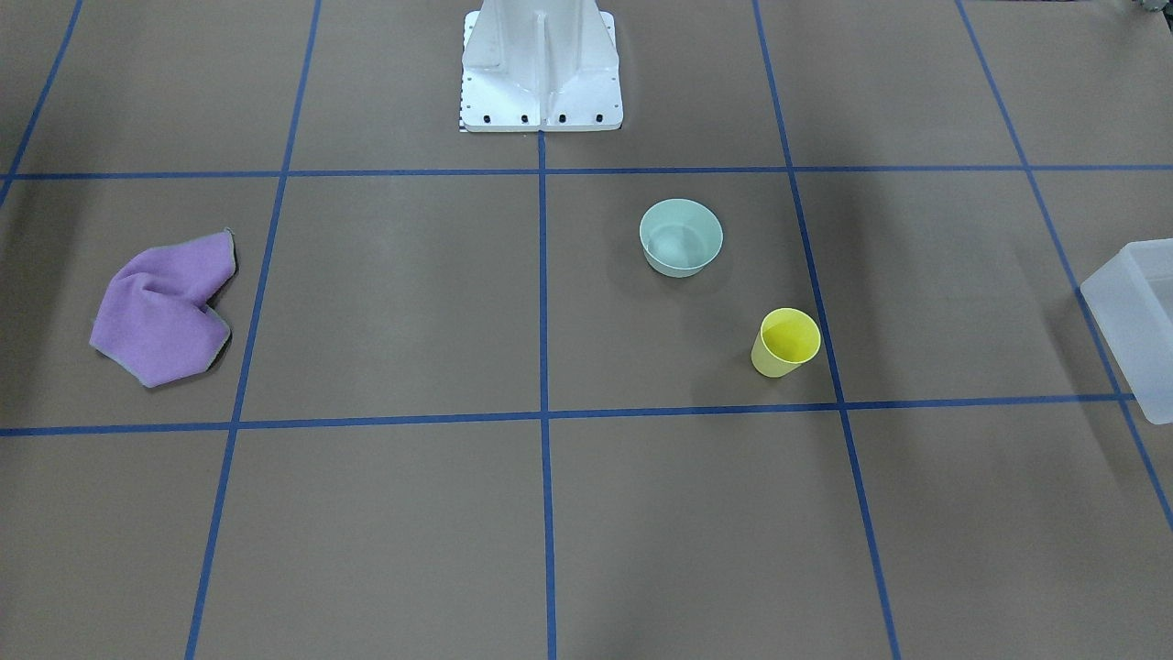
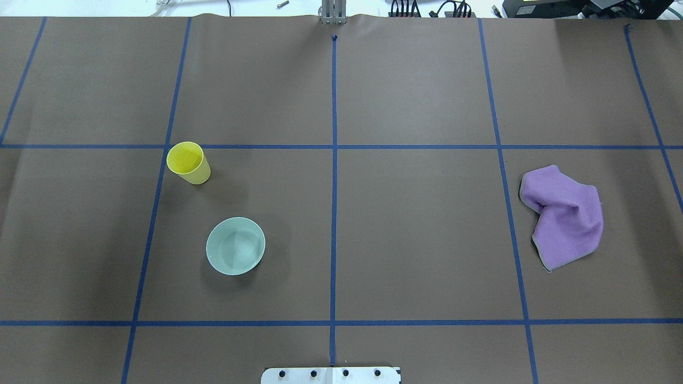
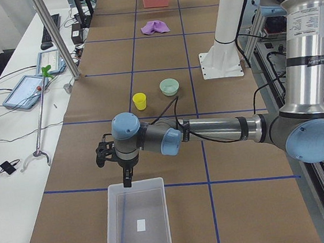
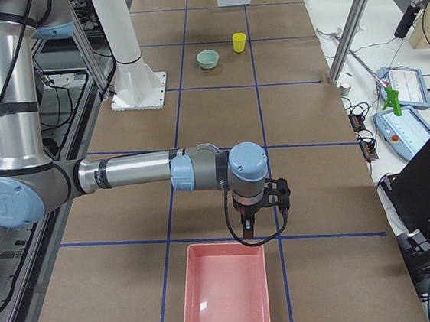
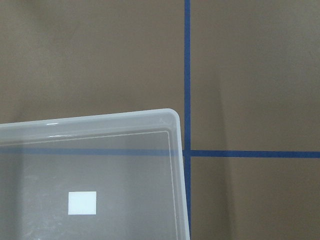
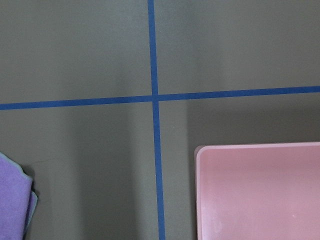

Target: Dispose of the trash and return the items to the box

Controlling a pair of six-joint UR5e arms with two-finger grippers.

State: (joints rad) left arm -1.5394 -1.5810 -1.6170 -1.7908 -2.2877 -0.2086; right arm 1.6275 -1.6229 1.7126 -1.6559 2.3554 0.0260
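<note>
Small bright-yellow tapered plastic cup [image 2: 188,162] upright on brown counter [image 2: 416,240] | robot's-left half, nearer left fingers [image 3: 127,177], well apart | translucent frosted-white bin [image 3: 142,208] just beside them | finger opening: cannot tell

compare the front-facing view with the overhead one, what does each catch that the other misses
Only the front-facing view shows the translucent box, cut off at its right edge, and the upright part of the white pedestal. Only the overhead view shows the cables past the table's far edge. Both show the yellow cup, the mint bowl, the purple cloth and the pedestal's bolted base.
</note>
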